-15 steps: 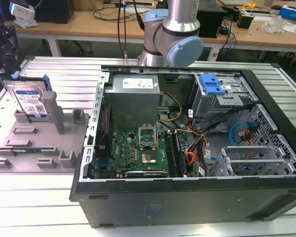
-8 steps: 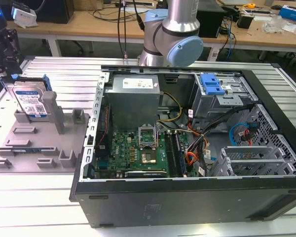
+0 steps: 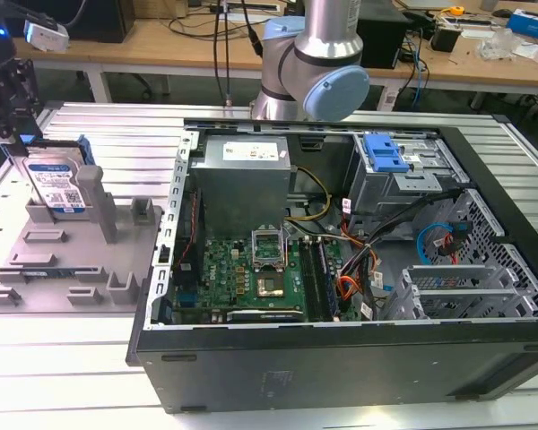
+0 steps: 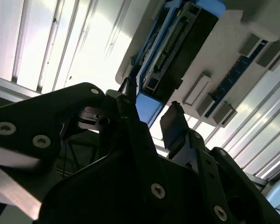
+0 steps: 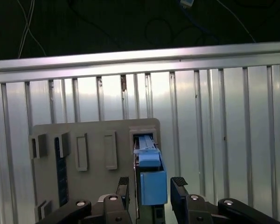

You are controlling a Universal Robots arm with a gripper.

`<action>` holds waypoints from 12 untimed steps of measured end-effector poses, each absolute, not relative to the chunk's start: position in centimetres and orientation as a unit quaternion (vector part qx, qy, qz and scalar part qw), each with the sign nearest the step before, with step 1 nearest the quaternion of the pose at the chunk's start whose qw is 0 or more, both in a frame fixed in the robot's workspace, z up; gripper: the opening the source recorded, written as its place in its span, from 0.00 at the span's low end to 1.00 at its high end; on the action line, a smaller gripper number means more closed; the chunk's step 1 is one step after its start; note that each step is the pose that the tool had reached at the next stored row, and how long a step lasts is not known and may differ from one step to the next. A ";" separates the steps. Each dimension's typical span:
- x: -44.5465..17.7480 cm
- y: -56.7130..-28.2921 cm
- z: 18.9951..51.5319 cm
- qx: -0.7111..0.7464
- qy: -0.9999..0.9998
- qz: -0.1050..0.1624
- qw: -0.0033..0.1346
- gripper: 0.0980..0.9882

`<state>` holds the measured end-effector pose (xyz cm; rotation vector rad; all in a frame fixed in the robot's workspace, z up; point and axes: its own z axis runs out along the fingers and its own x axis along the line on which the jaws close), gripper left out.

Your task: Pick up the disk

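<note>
- Straddling the top edge of the disk (image 5: 149, 159), the gripper (image 5: 151, 183) stands open in the first wrist view. One dark finger sits to each side of the blue rail with a sliver of gap on both sides, so nothing is clamped yet.
- The disk stands on edge in a slot of the grey fixture (image 5: 93, 140), directly under the gripper. A blue rail runs along its upper edge, and its labelled face shows in the exterior view.
- I judge it a stiff, dense metal block, heavy for its size, with no give under the pads and smooth faces that could slip. It is also sensitive to knocks, so a drop would matter.
- The sensible hold looks to be across its thin dimension, on the two broad flat faces just below the rail. Centred along the edge, it should lift straight out of the slot without tilting or jamming.
- The fixture lies flat on the ribbed metal desk (image 5: 214, 140), toward the exterior view's left.
- Farther off, toward the exterior view's right, an opened computer case (image 3: 341, 367) lies on the same desk, well apart from the disk.
</note>
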<state>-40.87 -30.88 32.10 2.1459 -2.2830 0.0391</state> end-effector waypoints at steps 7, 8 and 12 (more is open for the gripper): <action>-41.0 -30.9 31.1 0.686 -0.728 0.012 0.004 0.43; -41.0 -30.9 31.0 0.686 -0.728 0.012 0.004 0.43; -41.0 -30.8 30.8 0.686 -0.727 0.012 0.004 0.43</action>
